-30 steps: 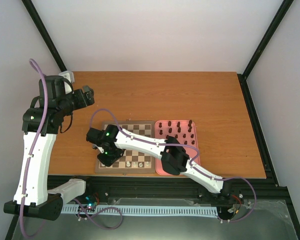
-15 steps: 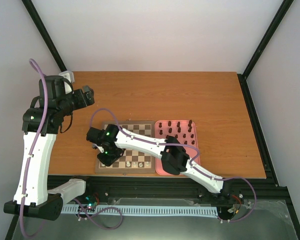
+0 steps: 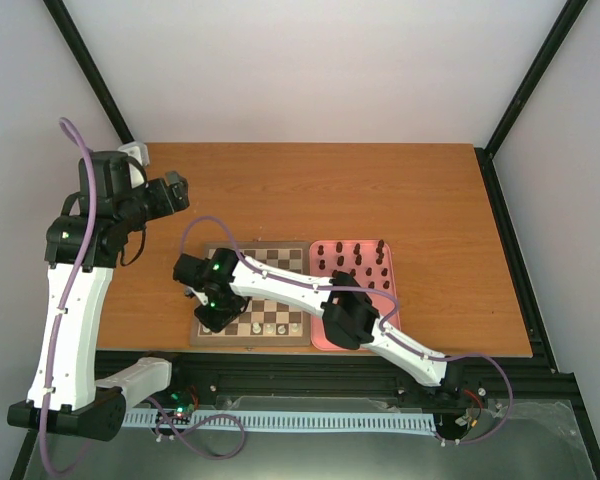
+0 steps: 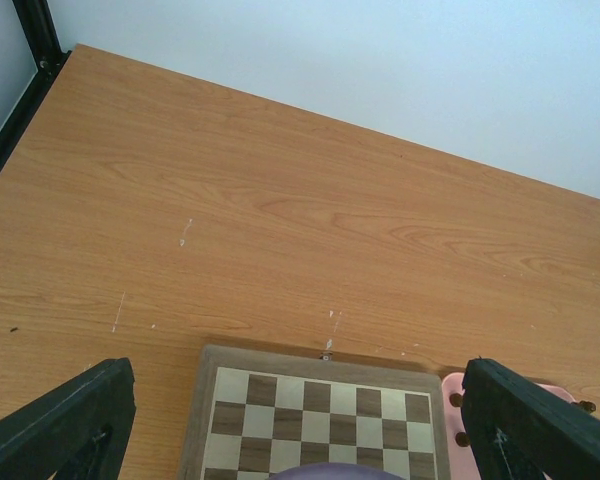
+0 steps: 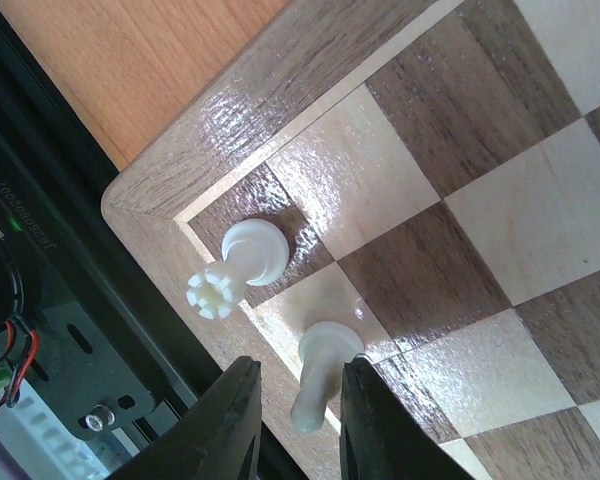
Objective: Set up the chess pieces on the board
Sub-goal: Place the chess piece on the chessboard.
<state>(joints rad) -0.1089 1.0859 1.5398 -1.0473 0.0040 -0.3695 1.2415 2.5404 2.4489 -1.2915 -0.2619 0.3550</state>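
Observation:
My right gripper (image 5: 300, 368) (image 3: 212, 318) hangs over the near left corner of the board (image 5: 310, 60) (image 3: 250, 342). Its fingers straddle a slim cream-white chess piece (image 5: 325, 375) that stands on a light square. The piece touches the right finger (image 5: 375, 420), and a gap shows beside the left finger (image 5: 225, 420). A white rook (image 5: 245, 255) stands on the dark corner square beside it. A few more white pieces (image 3: 280, 327) stand in the near row. Dark pieces (image 3: 360, 262) stand on the pink tray (image 3: 392, 262). My left gripper (image 4: 300, 420) (image 3: 175, 190) is open and empty, high over the table's left side.
The pink tray lies against the board's right side (image 4: 455, 385). The black frame rail (image 5: 70, 330) and wiring run just past the board's near edge. Bare orange tabletop (image 3: 330, 190) stretches behind the board (image 4: 280, 355).

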